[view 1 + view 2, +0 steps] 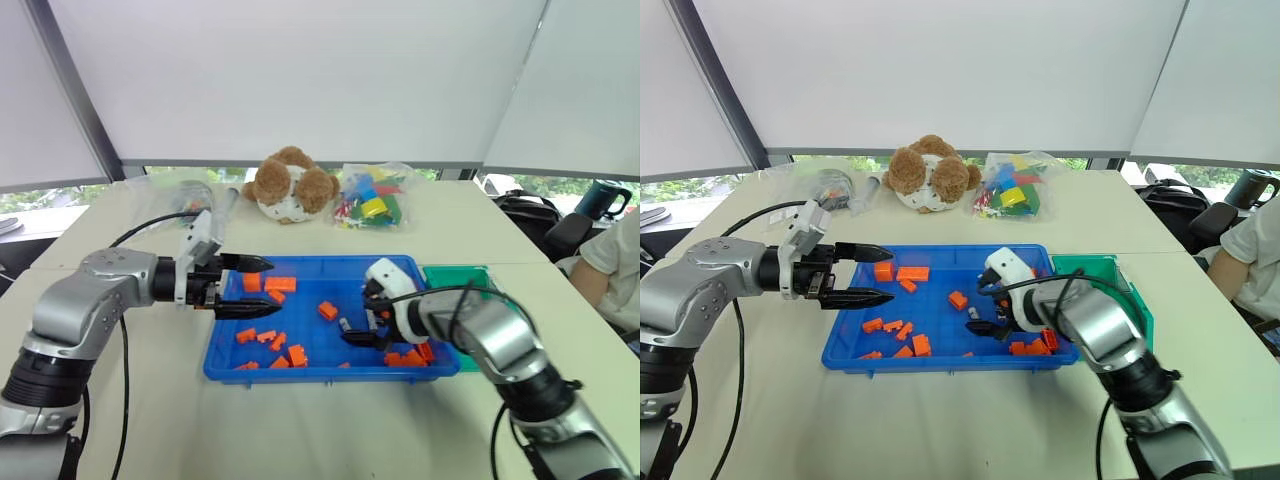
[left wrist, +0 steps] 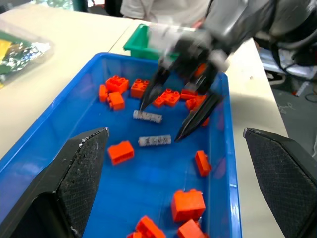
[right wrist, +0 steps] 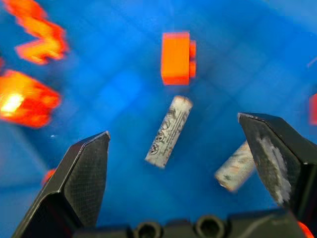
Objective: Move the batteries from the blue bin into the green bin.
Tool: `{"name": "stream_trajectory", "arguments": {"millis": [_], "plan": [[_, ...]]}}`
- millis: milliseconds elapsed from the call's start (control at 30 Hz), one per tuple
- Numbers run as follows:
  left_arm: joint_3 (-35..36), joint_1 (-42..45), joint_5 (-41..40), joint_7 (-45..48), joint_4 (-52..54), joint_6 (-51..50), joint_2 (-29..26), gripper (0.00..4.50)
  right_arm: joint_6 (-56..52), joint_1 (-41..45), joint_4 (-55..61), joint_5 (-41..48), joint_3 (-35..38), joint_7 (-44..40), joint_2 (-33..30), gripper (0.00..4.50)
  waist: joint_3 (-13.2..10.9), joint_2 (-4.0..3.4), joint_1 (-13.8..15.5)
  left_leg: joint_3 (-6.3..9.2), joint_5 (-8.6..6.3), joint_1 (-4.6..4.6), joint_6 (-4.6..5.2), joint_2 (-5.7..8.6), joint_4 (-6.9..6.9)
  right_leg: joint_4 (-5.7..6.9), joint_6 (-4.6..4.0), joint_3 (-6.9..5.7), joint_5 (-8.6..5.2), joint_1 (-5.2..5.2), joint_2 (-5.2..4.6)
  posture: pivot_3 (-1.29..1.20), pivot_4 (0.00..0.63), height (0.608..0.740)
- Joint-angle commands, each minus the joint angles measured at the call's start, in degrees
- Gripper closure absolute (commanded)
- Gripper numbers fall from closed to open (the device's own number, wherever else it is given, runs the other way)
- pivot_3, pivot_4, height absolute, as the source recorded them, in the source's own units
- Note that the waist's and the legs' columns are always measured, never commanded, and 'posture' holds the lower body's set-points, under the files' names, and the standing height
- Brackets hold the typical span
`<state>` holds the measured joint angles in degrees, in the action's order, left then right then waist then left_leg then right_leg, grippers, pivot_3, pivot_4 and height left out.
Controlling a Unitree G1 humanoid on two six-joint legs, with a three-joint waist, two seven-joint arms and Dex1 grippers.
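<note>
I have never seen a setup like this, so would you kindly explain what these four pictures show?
A two-armed humanoid robot stands at a table. Two pictures come from its head, two from cameras on its wrists. A blue bin holds orange blocks and two small batteries; a green bin sits beside it. Beyond lie a plush toy and a bag of bricks. The right end effector reaches open over the batteries, holding nothing. The left end effector hovers open at the tray's edge.

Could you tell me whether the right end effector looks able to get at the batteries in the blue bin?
Probably yes: the right end effector hangs open above two batteries lying loose on the blue bin floor, nothing covering them.
</note>
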<state>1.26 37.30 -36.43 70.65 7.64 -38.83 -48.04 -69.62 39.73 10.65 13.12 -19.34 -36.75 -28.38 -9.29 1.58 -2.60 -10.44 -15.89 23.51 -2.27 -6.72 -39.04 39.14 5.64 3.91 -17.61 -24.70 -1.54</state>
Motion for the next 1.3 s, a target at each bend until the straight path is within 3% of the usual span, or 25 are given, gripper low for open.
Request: {"name": "stream_trajectory", "arguments": {"millis": [33,200,233,300,533,733,900,1067,1300], "plan": [[1.27,-0.03,0.08,-0.41,1.74,0.88,-0.54,0.0,1.67,1.41,-1.1,-0.72,-0.01,1.2,0.86,0.02,0.0,0.0,0.07,0.0,0.0,0.01,0.0,0.0,0.01,0.0,0.0,0.0,0.0,0.0,0.0,0.0,0.15,0.733],[1.41,-0.29,-0.06,-0.78,2.15,0.7,-0.55,0.0,3.8,2.14,-4.93,-1.92,-2.68,1.23,1.95,0.02,0.01,0.01,0.03,-0.01,0.0,0.01,0.0,0.0,-0.03,-0.01,0.0,0.0,0.0,0.02,-0.01,0.0,0.15,0.733],[1.43,-0.34,-0.07,-0.83,2.22,0.68,-0.6,0.0,4.21,2.2,-5.14,-2.14,-3.41,0.96,1.77,0.26,0.01,0.01,0.03,-0.01,0.0,0.0,0.0,0.0,-0.03,-0.01,0.0,0.0,0.0,0.02,-0.01,0.0,0.15,0.733],[1.46,-0.39,-0.08,-0.94,2.33,0.65,-0.66,0.0,4.62,2.19,-5.18,-2.33,-4.1,0.59,1.47,0.9,0.01,0.01,0.03,-0.01,0.0,0.0,0.0,0.0,-0.03,-0.01,0.0,0.0,0.0,0.03,-0.01,0.0,0.15,0.733],[1.56,-0.42,-0.05,-1.09,2.48,0.63,-0.82,0.0,2.91,1.54,-1.7,-1.35,-3.72,-1.01,-0.01,4.48,0.01,0.01,0.07,-0.01,0.0,0.0,0.0,0.0,-0.03,-0.01,0.01,0.0,0.0,0.03,-0.02,0.0,0.15,0.733],[1.35,-0.17,0.11,-0.91,2.3,0.68,-0.87,0.0,1.01,5.84,0.3,-0.58,2.89,-0.46,-2.38,4.49,0.0,0.0,0.1,-0.01,0.0,0.01,0.0,0.0,-0.03,-0.01,0.0,0.0,0.0,0.02,-0.02,0.0,0.15,0.733],[0.96,0.08,0.31,-0.44,1.83,0.84,-0.8,0.0,3.52,10.03,-2.45,-1.44,15.53,-0.44,-14.55,4.49,-0.02,-0.03,0.75,-0.02,-0.01,0.06,0.01,0.0,-0.03,-0.05,0.0,0.0,0.0,-0.01,-0.05,0.0,0.15,0.733],[0.04,0.61,0.96,0.11,0.86,1.58,0.11,0.0,5.68,4.9,-4.05,-2.16,18.88,-2.0,-23.96,4.49,0.0,0.0,0.72,-0.03,-0.03,0.04,0.05,0.0,0.06,-0.16,0.0,0.0,0.0,0.0,-0.03,0.0,0.15,0.733],[-1.32,2.51,2.27,1.41,-1.52,3.28,1.25,0.0,7.94,-5.22,-2.97,-1.12,20.65,-4.08,-27.23,4.49,-0.02,-0.03,-0.01,-0.03,-0.03,0.02,0.05,0.0,0.05,-0.13,0.01,0.02,0.0,0.0,-0.02,0.0,0.15,0.733]]}}
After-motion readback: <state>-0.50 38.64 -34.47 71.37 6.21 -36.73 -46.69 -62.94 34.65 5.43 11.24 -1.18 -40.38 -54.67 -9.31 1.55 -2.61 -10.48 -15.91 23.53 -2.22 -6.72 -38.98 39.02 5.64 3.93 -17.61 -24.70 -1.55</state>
